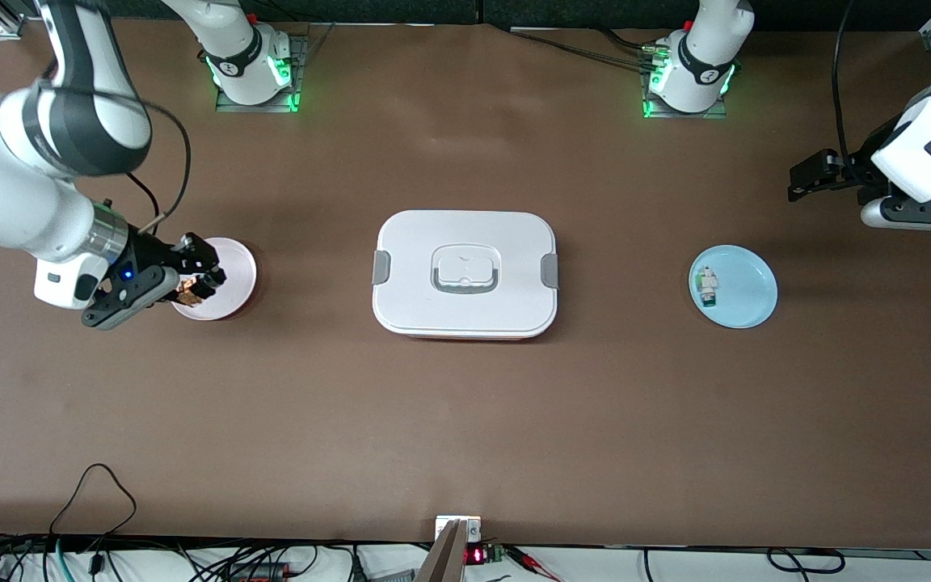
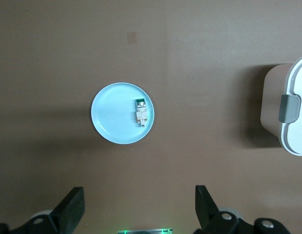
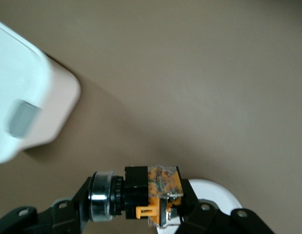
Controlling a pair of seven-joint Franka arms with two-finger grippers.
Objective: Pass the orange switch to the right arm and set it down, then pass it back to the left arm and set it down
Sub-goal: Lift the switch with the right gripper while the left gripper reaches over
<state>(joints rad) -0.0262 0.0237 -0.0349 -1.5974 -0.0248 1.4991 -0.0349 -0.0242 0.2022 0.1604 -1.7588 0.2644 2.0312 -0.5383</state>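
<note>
Right tool (image 1: 200,284) hung over the pink plate (image 1: 233,267) at the right arm's end of the surface (image 1: 465,420), fingers clamped on the orange switch (image 3: 150,197), lifted off the plate. Left tool (image 2: 139,207) waited high at the left arm's end, fingers spread wide and gripping nothing, near the blue plate (image 1: 748,291) carrying a small white component (image 1: 708,287). Between the two plates sat the box (image 1: 465,275), lid on, with bare brown surface all round its edges.
</note>
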